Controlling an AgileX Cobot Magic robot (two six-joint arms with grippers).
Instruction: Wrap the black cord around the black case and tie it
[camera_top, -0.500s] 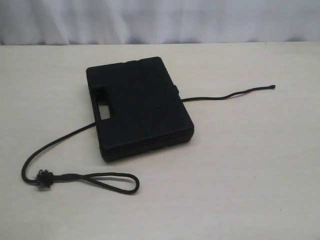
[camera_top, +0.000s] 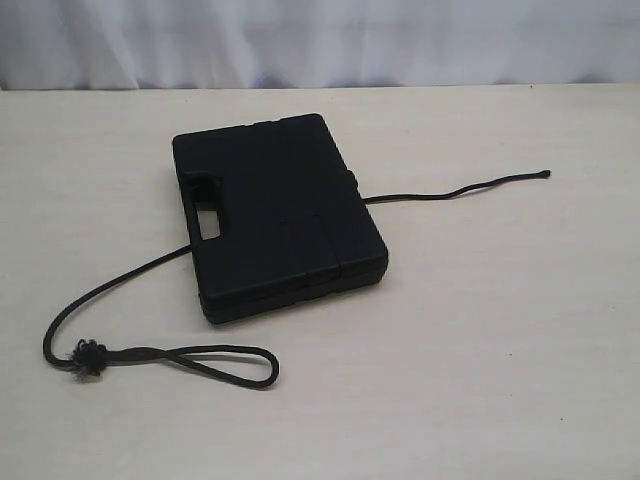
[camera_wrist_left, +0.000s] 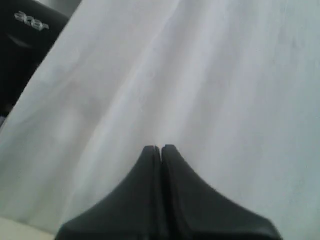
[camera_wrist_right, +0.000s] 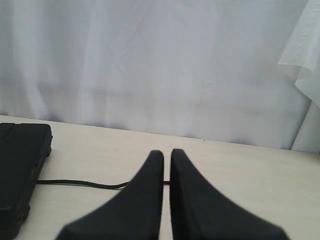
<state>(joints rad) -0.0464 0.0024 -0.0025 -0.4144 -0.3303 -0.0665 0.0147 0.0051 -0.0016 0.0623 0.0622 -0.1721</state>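
Note:
The black case (camera_top: 275, 215) lies flat on the table, its handle slot toward the left. The black cord (camera_top: 140, 275) passes under the case: one part curves out to the left to a frayed knot (camera_top: 88, 357) and a loop, the other part runs right to a small knotted tip (camera_top: 543, 174). Neither arm shows in the exterior view. My left gripper (camera_wrist_left: 160, 148) is shut, empty, facing a white curtain. My right gripper (camera_wrist_right: 167, 152) is shut and empty, above the table; behind its fingers lie the cord (camera_wrist_right: 80, 183) and the case's edge (camera_wrist_right: 20, 170).
The beige table (camera_top: 480, 360) ends at a white curtain (camera_top: 320, 40) along the back. A dark monitor (camera_wrist_left: 25, 45) shows at one corner of the left wrist view.

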